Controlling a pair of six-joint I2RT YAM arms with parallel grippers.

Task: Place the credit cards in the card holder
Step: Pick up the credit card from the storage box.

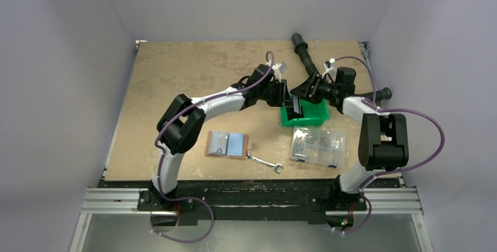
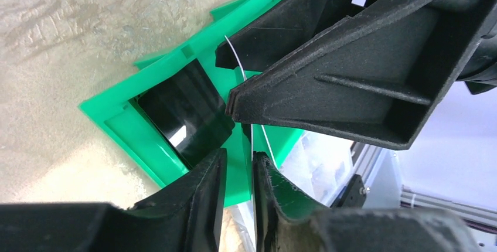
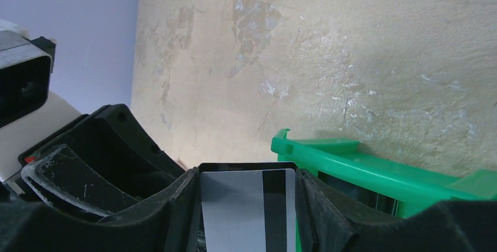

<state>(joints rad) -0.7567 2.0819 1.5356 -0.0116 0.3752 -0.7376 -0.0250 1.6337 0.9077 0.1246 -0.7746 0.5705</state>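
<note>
A credit card (image 3: 234, 211), pale grey with a black stripe, stands on edge above the green bin (image 1: 313, 115). My right gripper (image 3: 247, 173) is shut on its two side edges. A dark edge shows just behind the card's top. In the left wrist view the card (image 2: 252, 142) is a thin line between the fingers of my left gripper (image 2: 239, 157). It lies against one pad with a gap to the other, so those jaws stand narrowly open. The card holder (image 1: 227, 145) lies spread open near the table's front. A grey-blue rectangle lies on its left half and a light blue one on its right.
The green bin (image 2: 117, 111) holds something glossy and black (image 2: 187, 111). A clear compartment box (image 1: 318, 145) sits in front of the bin, and a wrench (image 1: 265, 163) lies between it and the card holder. A black handle (image 1: 302, 48) lies at the back.
</note>
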